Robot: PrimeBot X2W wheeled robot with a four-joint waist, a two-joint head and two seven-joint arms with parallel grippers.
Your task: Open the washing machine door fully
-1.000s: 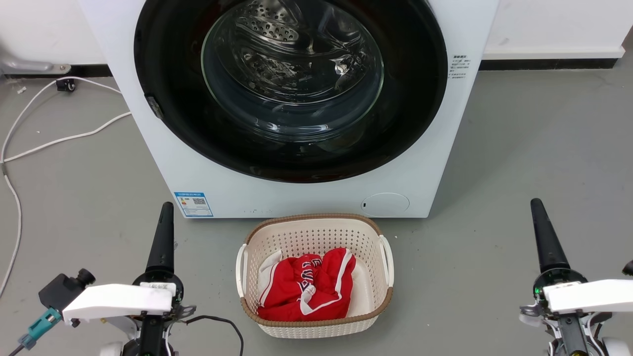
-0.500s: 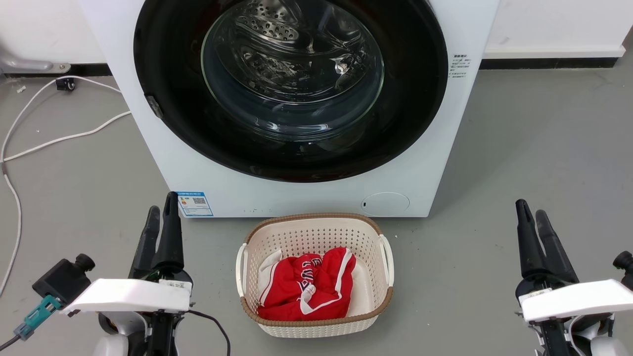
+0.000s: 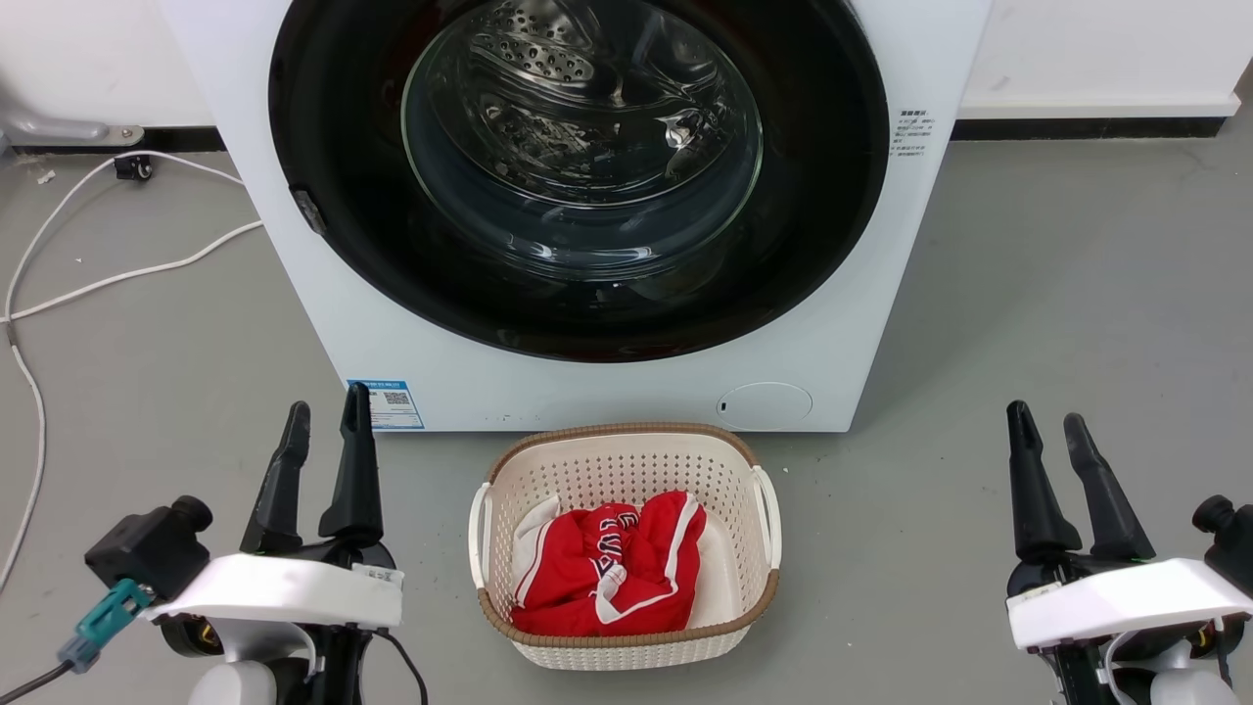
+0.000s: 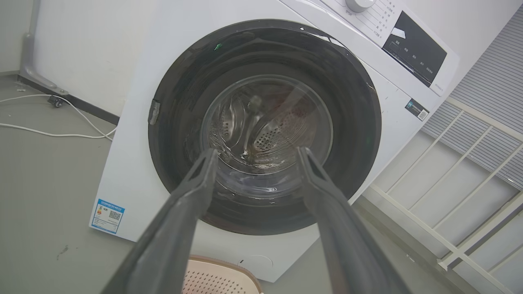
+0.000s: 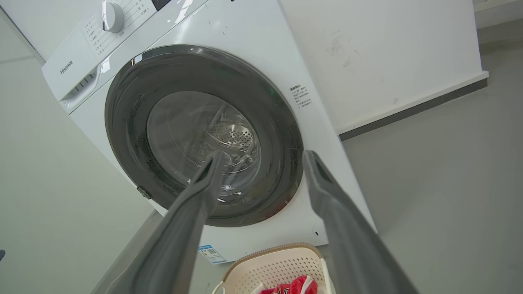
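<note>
The white washing machine [image 3: 607, 392] stands ahead of me on the grey floor. Its door [image 3: 343, 245], a glossy black disc with a clear glass bowl at the centre, lies flat against the front, shut. The door [image 4: 171, 134] and machine [image 4: 135, 171] appear past my left fingers, and the door [image 5: 126, 134] and machine [image 5: 261, 53] past my right fingers. My left gripper [image 3: 326, 421] is open at the lower left, well short of the machine. My right gripper [image 3: 1049, 426] is open at the lower right. Both hold nothing.
A cream perforated basket [image 3: 626, 450] with red and white clothing [image 3: 607, 568] sits on the floor just before the machine, between my arms. White cables [image 3: 117, 274] trail over the floor at the left. A white railing [image 4: 461, 183] stands beside the machine in the left wrist view.
Both grippers have turned at the wrist and stayed open. The door has not moved.
</note>
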